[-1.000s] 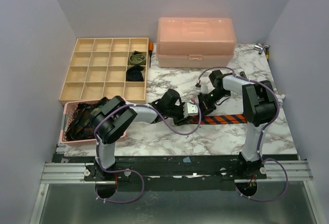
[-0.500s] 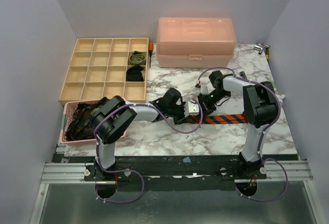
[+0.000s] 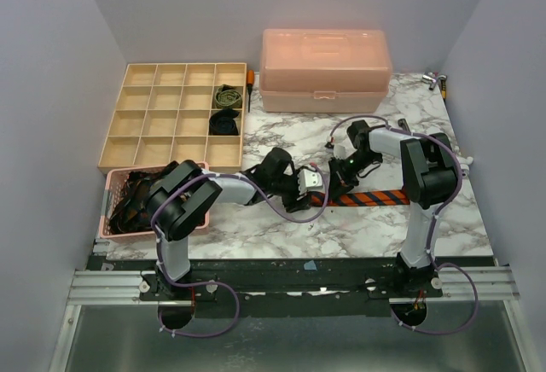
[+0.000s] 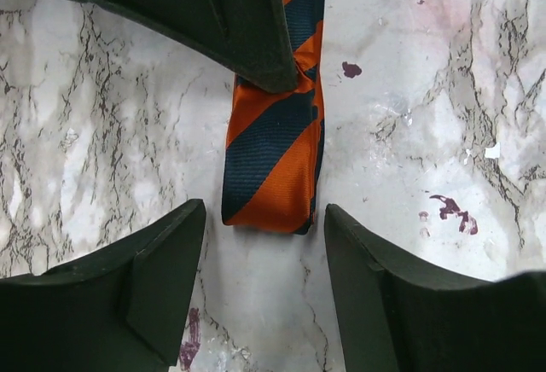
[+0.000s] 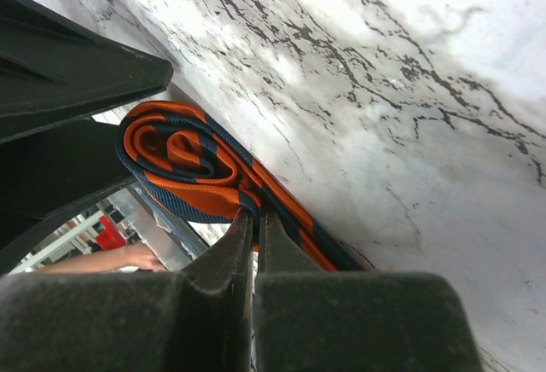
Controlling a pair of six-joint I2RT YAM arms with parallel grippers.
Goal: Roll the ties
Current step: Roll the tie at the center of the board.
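Note:
An orange-and-navy striped tie lies flat on the marble table, its left end partly rolled. In the right wrist view the roll shows as a loose coil, and my right gripper is shut on a layer of the tie beside the coil. My left gripper is open and holds nothing. Its fingers rest on the marble, just short of the tie's folded end. From above, the left gripper and right gripper meet at the tie's left end.
A wooden compartment tray at the back left holds a rolled olive tie and a rolled black tie. A pink basket of dark ties stands at the front left. A pink box stands at the back, with small tools to its right.
My left gripper has opened and drawn back a little to the left, off the tie's end. The right gripper has stayed shut at the roll.

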